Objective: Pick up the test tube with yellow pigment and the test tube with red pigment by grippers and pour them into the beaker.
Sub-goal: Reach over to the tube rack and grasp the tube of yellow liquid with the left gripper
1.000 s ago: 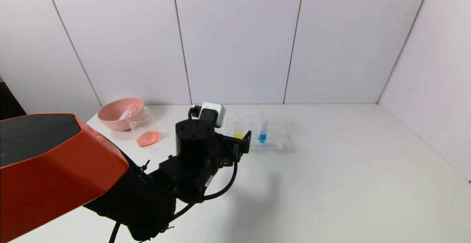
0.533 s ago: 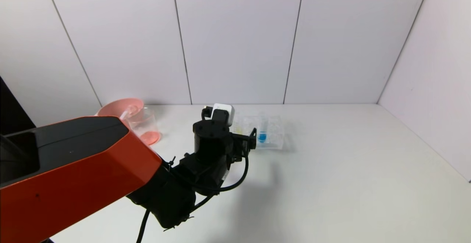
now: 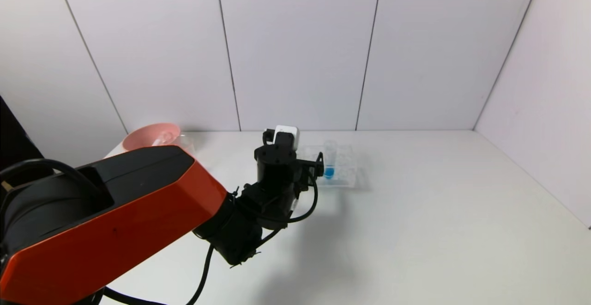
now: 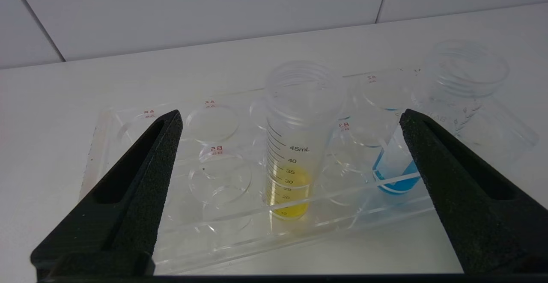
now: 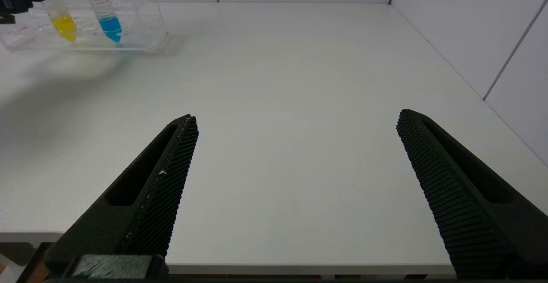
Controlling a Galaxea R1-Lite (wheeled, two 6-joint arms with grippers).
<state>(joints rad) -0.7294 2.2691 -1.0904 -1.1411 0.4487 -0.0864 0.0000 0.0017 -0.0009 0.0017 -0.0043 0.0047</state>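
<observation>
The test tube with yellow pigment (image 4: pixel 295 154) stands upright in the clear rack (image 4: pixel 128 176); it also shows in the right wrist view (image 5: pixel 64 22). My left gripper (image 4: pixel 290 114) is open, one finger on each side of the yellow tube, not touching it. In the head view the left gripper (image 3: pixel 316 166) is at the rack's near left side and hides the yellow tube. The beaker is almost wholly hidden behind my left arm. I cannot make out the test tube with red pigment. My right gripper (image 5: pixel 295 118) is open and empty above the table's front edge.
A blue-tipped tube (image 3: pixel 328 159) stands in the rack to the right of the yellow one, close to my left gripper's right finger (image 4: pixel 445 167). A pink bowl (image 3: pixel 143 138) sits at the back left. White walls close the back and right.
My left arm has reached forward and to the right, up to the rack. It now covers the yellow tube and most of the beaker in the head view.
</observation>
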